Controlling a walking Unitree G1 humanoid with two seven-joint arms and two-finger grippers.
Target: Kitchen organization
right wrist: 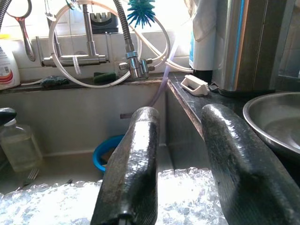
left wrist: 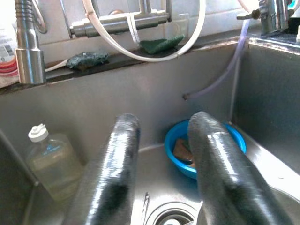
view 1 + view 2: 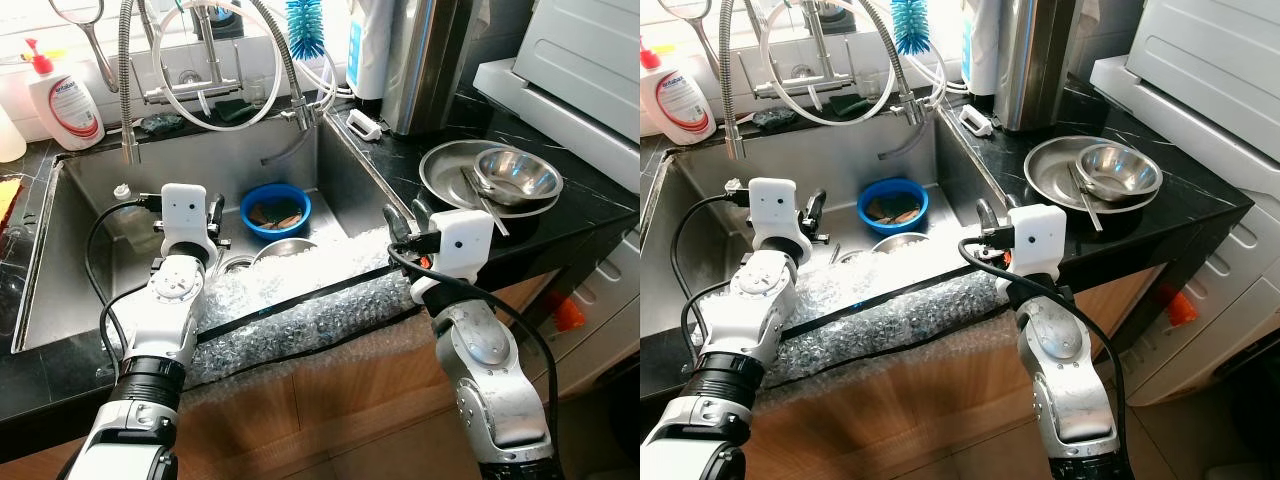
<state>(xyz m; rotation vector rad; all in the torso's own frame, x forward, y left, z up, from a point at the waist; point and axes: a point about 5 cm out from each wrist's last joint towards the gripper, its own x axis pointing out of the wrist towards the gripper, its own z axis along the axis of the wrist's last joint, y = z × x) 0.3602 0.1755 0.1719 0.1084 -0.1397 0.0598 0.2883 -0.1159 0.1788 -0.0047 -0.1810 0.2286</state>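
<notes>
The sink (image 3: 330,165) in the middle of the frame is brushed steel, dull grey. Inside it sits a glossy blue plastic bowl (image 3: 275,209). Clear, knobbly bubble wrap (image 3: 300,310) drapes the front edge, glinting. The tabletop (image 3: 560,235) at right is polished black stone with pale veins. On it, a steel plate (image 3: 450,175) and steel bowl (image 3: 518,175) shine mirror-bright. The left gripper (image 2: 161,164) and right gripper (image 1: 180,164) have glossy black fingers. Wood-grain cabinet fronts (image 3: 350,390) lie below.

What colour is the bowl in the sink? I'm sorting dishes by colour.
Blue bowl, clearest in the left eye view.
</notes>
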